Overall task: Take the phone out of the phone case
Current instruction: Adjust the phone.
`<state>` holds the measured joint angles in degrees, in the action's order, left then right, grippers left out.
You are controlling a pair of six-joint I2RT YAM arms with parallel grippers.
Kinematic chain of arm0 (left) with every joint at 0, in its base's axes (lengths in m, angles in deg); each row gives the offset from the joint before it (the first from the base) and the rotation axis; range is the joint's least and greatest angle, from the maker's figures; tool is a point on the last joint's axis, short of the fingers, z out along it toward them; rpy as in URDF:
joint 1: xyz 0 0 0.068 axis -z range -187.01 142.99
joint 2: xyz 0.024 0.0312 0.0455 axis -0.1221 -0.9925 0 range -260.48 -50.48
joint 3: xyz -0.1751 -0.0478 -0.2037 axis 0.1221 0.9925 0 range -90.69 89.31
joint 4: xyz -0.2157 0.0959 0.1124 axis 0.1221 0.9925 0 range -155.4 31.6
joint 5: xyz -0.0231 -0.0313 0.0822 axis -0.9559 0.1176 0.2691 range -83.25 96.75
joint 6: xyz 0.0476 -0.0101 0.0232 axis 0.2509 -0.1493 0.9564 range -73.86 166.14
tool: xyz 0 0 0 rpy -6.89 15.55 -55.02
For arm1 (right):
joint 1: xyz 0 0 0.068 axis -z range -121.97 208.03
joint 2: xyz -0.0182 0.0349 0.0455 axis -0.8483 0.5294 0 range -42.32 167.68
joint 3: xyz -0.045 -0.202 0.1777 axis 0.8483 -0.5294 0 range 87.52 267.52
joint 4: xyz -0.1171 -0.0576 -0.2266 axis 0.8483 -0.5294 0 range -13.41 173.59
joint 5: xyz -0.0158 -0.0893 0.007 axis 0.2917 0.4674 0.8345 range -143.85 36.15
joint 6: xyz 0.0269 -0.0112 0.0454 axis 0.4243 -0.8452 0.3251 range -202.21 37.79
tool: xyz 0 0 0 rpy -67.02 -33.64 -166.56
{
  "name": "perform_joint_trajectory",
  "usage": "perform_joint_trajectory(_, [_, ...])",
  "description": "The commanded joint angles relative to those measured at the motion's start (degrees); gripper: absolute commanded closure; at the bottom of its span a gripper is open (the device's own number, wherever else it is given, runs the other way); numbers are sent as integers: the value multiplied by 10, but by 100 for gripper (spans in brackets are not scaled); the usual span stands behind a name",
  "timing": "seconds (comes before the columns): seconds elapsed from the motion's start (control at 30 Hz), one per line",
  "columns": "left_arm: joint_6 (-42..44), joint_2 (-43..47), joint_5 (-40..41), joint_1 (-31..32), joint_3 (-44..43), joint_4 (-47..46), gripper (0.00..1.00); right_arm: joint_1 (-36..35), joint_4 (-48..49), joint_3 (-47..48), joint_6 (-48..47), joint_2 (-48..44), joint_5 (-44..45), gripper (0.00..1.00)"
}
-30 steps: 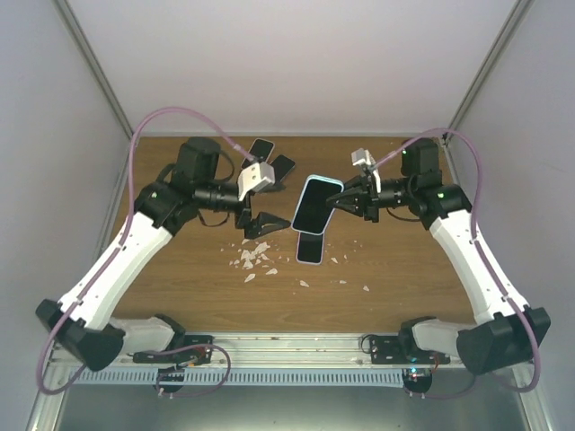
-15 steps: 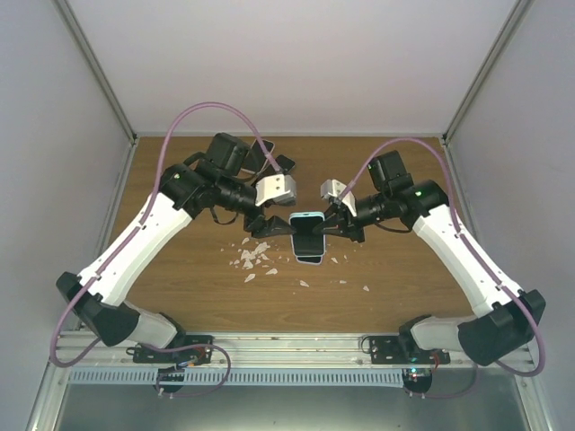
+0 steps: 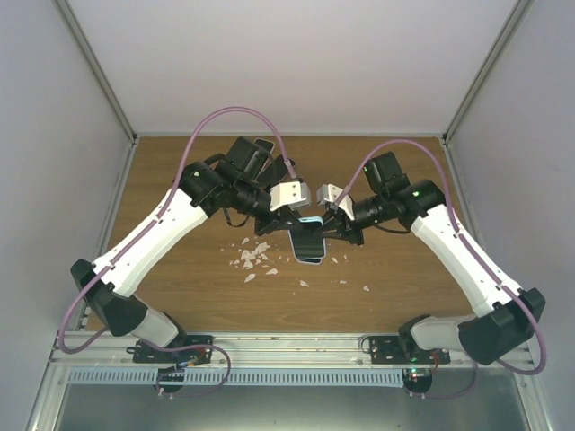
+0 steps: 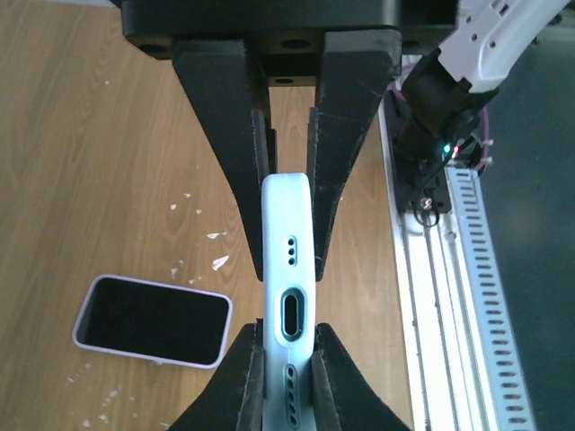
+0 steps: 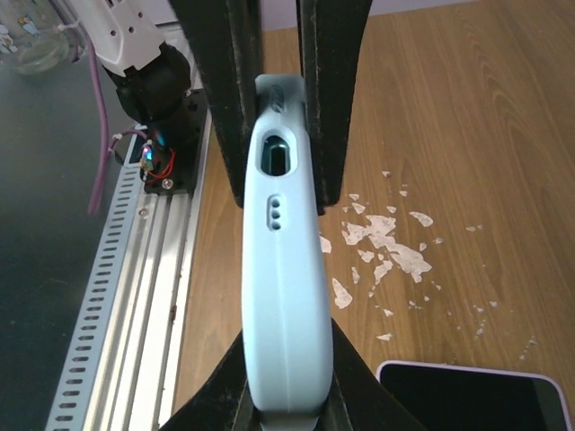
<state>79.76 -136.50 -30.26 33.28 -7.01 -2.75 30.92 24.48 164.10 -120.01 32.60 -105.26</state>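
A light blue phone case (image 3: 308,220) hangs edge-on above the table between both arms. The phone inside it shows its dark screen in the top view; only the case's rim and port holes show in the wrist views. My left gripper (image 3: 291,220) is shut on one end of the case (image 4: 287,269), its own gripper tips (image 4: 287,339) pinching both flat sides. My right gripper (image 3: 331,223) is shut on the opposite end of the case (image 5: 283,269), near its gripper tips (image 5: 287,364). Each wrist view shows the other gripper's black fingers (image 4: 225,135) clamped at the far end.
A second phone in a lilac case (image 3: 311,251) lies screen-up on the wooden table under the held one, also in the wrist views (image 4: 153,321) (image 5: 472,400). White flakes (image 3: 252,259) litter the wood. A dark phone (image 3: 262,144) lies at the back. A metal rail (image 4: 458,296) lines the near edge.
The right arm lowered the blue case and turned it edge-on. The left arm swung in and its jaws went from open to shut on the case's free end.
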Motion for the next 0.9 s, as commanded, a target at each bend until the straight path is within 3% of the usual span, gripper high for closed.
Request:
perform_joint_trajectory(0.0, [-22,10,-15,6,-5,-30,100,-4,23,28,5,-4,-30,96])
perform_joint_trajectory(0.07, [-43,24,-44,-12,5,-58,100,-3,29,33,19,-3,-32,73])
perform_joint_trajectory(0.1, [-54,32,-60,-24,12,-72,100,0,36,37,29,-3,-34,53])
perform_joint_trajectory(0.17, [-79,51,-92,-49,26,-107,100,12,48,45,48,-3,-48,26])
perform_joint_trajectory(0.3, [-149,98,-147,-100,64,-206,100,55,117,48,109,-13,-102,7])
perform_joint_trajectory(0.4, [-230,134,-189,-133,97,-299,100,90,237,23,209,-35,-140,1])
perform_joint_trajectory(0.57, [-405,182,-241,-196,159,-476,100,136,425,-14,391,-52,-198,1])
perform_joint_trajectory(0.73, [-594,228,-248,-238,248,-711,100,136,598,-74,578,-73,-211,0])
perform_joint_trajectory(0.87, [-686,238,-229,-238,288,-810,100,108,722,-127,680,-84,-197,1])
